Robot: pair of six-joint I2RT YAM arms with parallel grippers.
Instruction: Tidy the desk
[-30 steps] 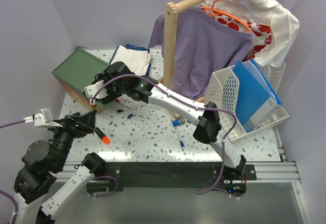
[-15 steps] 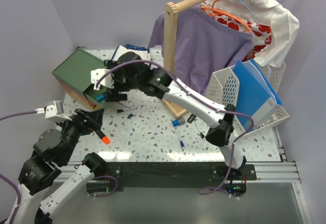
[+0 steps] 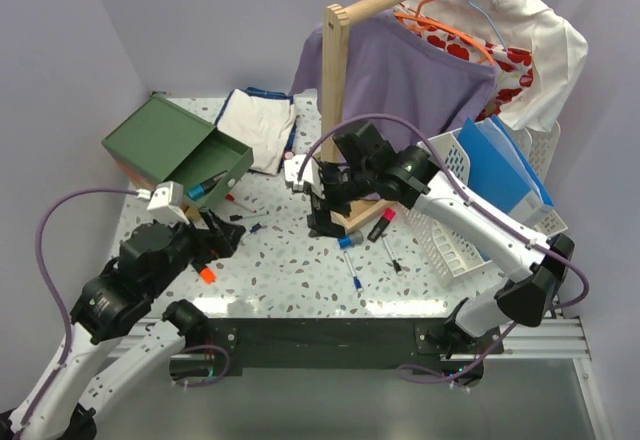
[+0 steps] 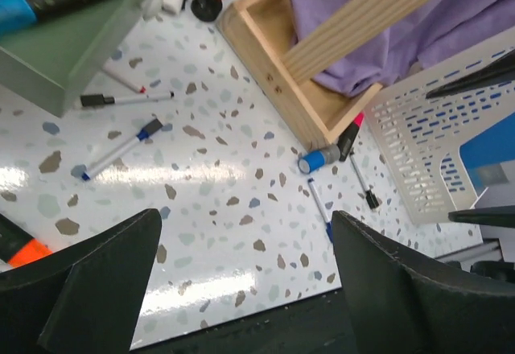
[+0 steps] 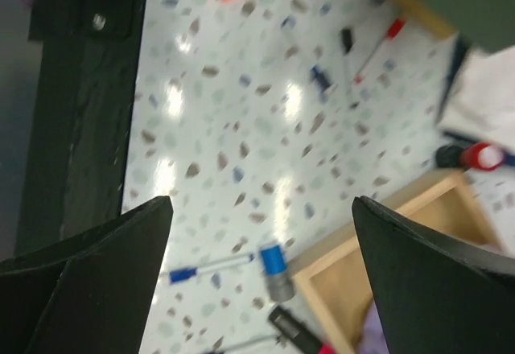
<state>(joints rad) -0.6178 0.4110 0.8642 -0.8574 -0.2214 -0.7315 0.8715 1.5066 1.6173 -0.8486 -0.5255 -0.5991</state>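
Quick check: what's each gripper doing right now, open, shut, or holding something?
Left gripper: open, jaws wide, holding nothing.
Right gripper: open, jaws wide, holding nothing.

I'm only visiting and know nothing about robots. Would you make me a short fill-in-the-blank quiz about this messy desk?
The black marker in the green drawer box has a ___ cap. The loose marker on the desk beside the left gripper has an ___ cap. The left gripper and the right gripper both stand ___, holding nothing.
Missing words: blue; orange; open.
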